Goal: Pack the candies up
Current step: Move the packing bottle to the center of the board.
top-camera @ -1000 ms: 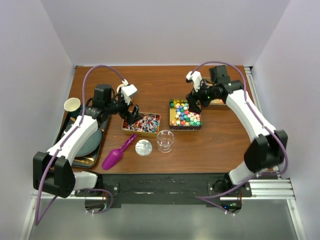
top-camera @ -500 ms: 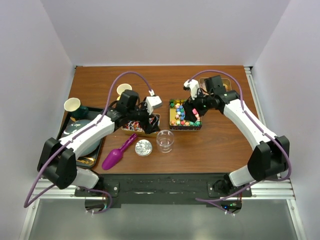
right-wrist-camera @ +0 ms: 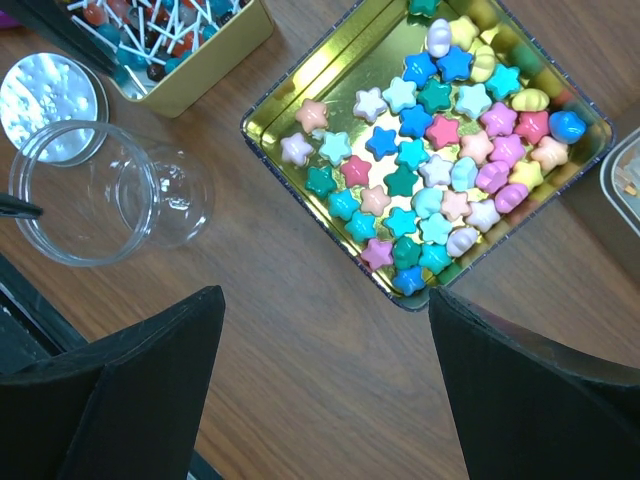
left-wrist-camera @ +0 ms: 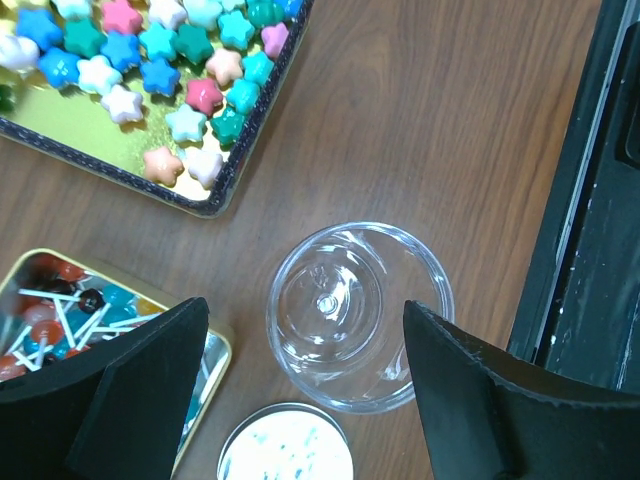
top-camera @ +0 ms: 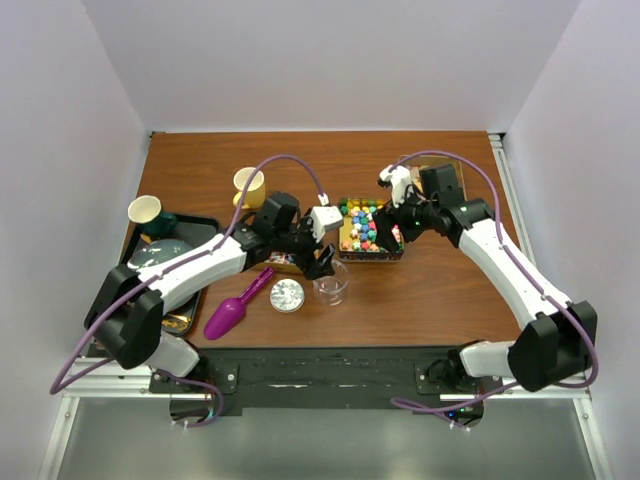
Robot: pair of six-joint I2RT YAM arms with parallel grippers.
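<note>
Left pincer (left-wrist-camera: 305,325) stood wide open and had hold of nothing. It hung over the clear cup (left-wrist-camera: 358,330), which showed between its two fingers at the centre of the left wrist view. Whether a finger touched the rim I could not tell.

In the top view, a purple scoop (top-camera: 232,312) lay at lower left of centre on the brown table (top-camera: 200,160). A round silver lid (top-camera: 287,295) sat just right of it, and the cup stood just beside the lid. Above the lid in the frame was a gold tin (left-wrist-camera: 215,348) of red and blue stick sweets (left-wrist-camera: 60,300), partly hidden under the left arm. Right of centre, a second gold tin (right-wrist-camera: 320,60) held the star candies (right-wrist-camera: 430,160), pink, blue, green and white, in one loose layer.

In the right wrist view the right pincer (right-wrist-camera: 325,300) was also spread wide and empty, with that tin's lower corner just above the gap between its fingers.
</note>
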